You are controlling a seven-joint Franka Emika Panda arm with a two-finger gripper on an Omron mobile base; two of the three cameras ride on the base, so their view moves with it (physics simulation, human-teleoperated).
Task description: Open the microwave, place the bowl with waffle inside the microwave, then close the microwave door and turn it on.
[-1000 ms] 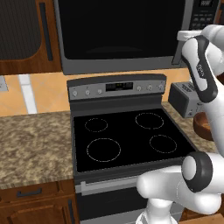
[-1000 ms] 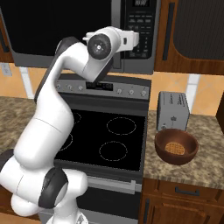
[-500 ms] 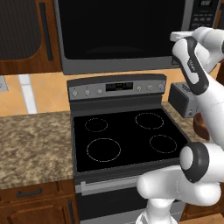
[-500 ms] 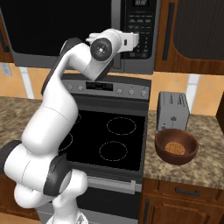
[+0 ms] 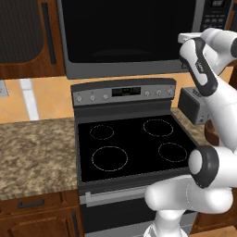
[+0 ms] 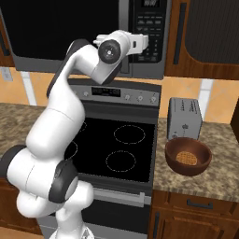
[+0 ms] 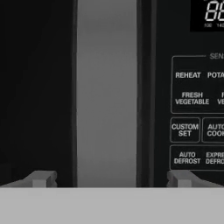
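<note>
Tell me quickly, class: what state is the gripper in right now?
Gripper: open and empty, its fingertips spread either side of the microwave door handle, not yet closed on it.

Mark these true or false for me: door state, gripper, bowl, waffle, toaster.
1. The microwave door is open. False: it is shut.
2. The gripper is open, its fingertips either side of the door handle. True.
3. The bowl sits on the stove. False: it rests on the counter right of the stove.
4. The waffle lies in the bowl. True.
5. The toaster stands behind the bowl. True.
</note>
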